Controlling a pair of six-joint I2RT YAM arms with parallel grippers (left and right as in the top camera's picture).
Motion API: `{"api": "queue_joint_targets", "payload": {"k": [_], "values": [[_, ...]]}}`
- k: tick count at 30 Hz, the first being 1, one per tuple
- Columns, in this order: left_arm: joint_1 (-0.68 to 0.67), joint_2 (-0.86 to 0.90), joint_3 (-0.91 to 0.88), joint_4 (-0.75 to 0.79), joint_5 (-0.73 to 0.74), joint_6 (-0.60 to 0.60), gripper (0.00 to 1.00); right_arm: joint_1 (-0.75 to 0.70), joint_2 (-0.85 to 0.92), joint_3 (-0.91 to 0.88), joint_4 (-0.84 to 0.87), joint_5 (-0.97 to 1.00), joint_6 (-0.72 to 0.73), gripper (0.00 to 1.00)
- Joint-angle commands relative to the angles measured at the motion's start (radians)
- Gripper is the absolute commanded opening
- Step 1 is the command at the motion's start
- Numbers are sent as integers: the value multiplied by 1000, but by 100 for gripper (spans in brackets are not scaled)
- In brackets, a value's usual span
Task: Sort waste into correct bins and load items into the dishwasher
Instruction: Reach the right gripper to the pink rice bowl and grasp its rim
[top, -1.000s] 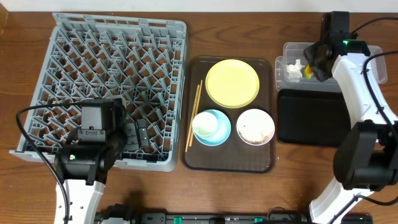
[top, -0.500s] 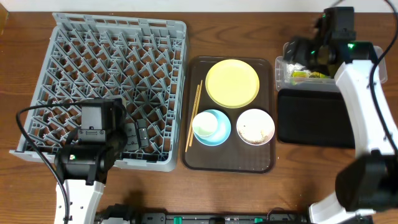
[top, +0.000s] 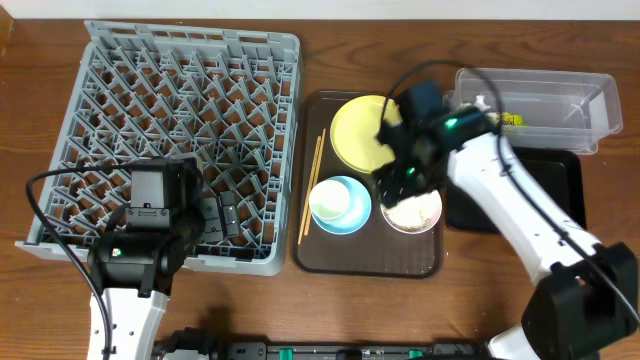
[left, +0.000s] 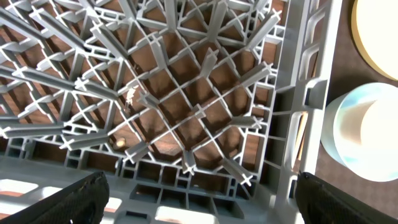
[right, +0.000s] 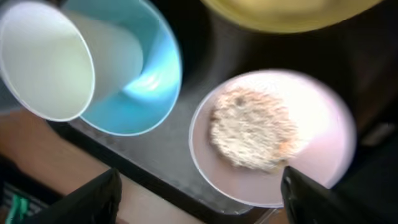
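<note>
Hovering with fingers spread wide and empty, the right hand (right: 200, 186) has the white bowl (right: 317, 118) directly beneath it, food scraps (right: 252, 134) heaped inside. The bowl looks rigid, smooth and likely slippery; pinch its rim and keep it level so the loose scraps stay in.

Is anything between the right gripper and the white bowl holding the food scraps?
Nothing visible. The right gripper hangs open right above the white bowl and its food scraps; the light blue bowl sits off to one side.
</note>
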Motion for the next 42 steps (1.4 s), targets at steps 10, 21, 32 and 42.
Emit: {"api": "queue_joint_targets", "payload": {"k": [10,21,32,42], "values": [[4,1,21,-3,-1,-2,96,164,7,-196,164,193,175,73],[4,1,21,-3,-1,-2,96,164,8,-325,293,174,175,42],[4,1,21,-3,-1,-2,96,164,8,-327,299,175,175,23],[4,1,21,-3,-1,-2,96,164,8,-328,297,175,175,14]]}}
